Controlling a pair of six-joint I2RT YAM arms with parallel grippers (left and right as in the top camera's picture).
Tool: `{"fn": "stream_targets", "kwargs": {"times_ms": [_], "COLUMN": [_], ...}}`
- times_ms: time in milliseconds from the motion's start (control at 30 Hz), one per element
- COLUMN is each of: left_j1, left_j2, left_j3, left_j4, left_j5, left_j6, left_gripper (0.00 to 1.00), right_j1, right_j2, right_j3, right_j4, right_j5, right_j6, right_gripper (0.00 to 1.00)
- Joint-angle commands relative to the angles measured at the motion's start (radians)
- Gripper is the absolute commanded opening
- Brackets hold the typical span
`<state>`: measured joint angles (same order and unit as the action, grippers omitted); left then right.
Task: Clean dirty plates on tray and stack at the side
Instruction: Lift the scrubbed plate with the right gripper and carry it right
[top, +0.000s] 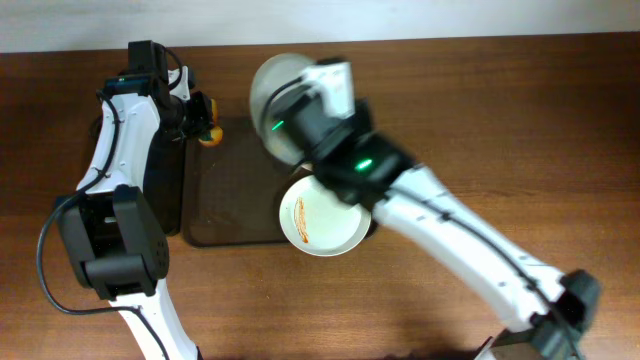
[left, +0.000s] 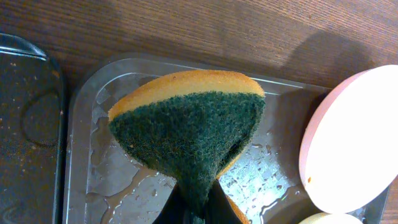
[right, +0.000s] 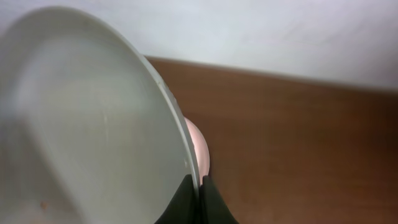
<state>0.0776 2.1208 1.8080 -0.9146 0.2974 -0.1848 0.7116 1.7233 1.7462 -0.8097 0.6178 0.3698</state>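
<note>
My right gripper is shut on the rim of a white plate and holds it tilted above the far end of the dark brown tray. A third plate, with a pink rim, shows at the right of the left wrist view. A second plate with orange-red smears lies at the tray's right edge, partly under my right arm. My left gripper is shut on a yellow and green sponge over the wet tray.
A narrow black tray lies along the left of the brown tray, under my left arm. A pinkish rim shows behind the held plate. The wooden table stretches out to the right.
</note>
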Motion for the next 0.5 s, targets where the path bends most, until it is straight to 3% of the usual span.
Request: {"fn": "stream_targets", "kwargs": {"times_ms": [0, 100, 267, 467], "left_j1": [0.001, 0.001, 0.001, 0.001], "left_j2": [0.011, 0.011, 0.011, 0.011], "left_j3": [-0.008, -0.008, -0.008, -0.008], "left_j4": [0.005, 0.005, 0.005, 0.008], "left_j5": [-0.006, -0.007, -0.007, -0.007], "left_j6": [-0.009, -0.009, -0.009, -0.009], "left_gripper": [0.01, 0.01, 0.01, 0.01], "right_j1": [-0.225, -0.472, -0.75, -0.871], "right_j2": [-0.041, -0.028, -0.005, 0.006], "right_j3": [0.021, 0.017, -0.089, -0.399], "right_j4": [-0.057, -0.166, -0.219, 0.004], "right_j5": [-0.583, -0.818, -0.816, -0.782], "right_j6": [0.031, 0.02, -0.045, -0.044], "right_gripper": [0.04, 0.04, 0.04, 0.04]}}
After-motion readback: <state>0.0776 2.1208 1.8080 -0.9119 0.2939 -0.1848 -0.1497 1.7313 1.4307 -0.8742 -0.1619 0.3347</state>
